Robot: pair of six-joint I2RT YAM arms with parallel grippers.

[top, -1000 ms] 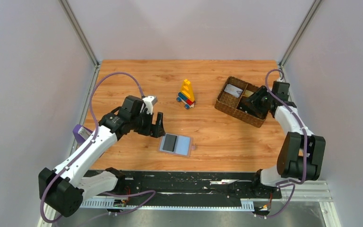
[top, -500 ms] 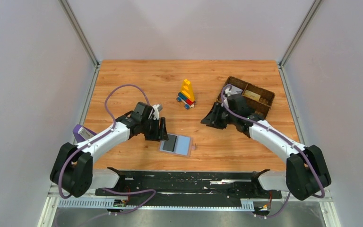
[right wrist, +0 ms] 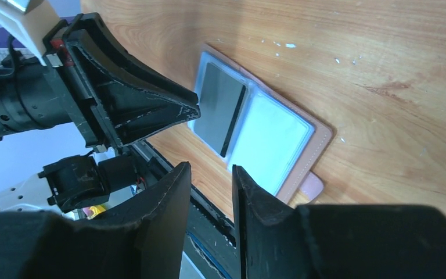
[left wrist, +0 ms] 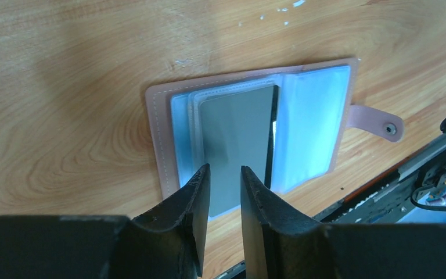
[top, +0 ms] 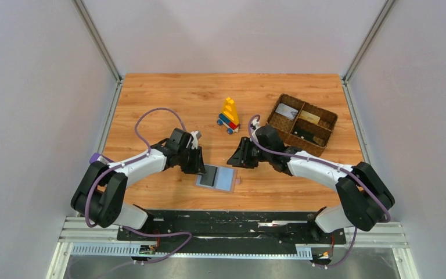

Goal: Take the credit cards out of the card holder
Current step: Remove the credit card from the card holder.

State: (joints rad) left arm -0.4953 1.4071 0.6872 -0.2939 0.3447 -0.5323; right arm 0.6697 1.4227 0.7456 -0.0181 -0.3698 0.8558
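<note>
Left fingers narrowly parted, nothing seen between them; tips sit at the left edge of the card holder, over the near end of the dark card. Contact with the holder: cannot tell. Right fingers also narrowly parted with nothing in the gap, held above bare counter just right of the holder and pointed down at it. In the top view the left fingers and right fingers flank the card holder from its far-left and far-right corners. The holder lies open and flat near the front edge of the counter, slightly left of centre, both panels facing up. Dark card sits in a clear sleeve on the left panel; the right panel shows pale-blue sleeve only. Pink tab sticks out flat from the outer edge of the right panel. From the right wrist view the card holder shows a pink border around the blue sleeves, with the dark card on the side nearer the left fingers. Farther back, mid-counter: block toy, yellow on top, upright, well apart from the holder. Far right: brown woven basket, with a pale card in its far-left compartment and a tan card in the compartment beside it.
</note>
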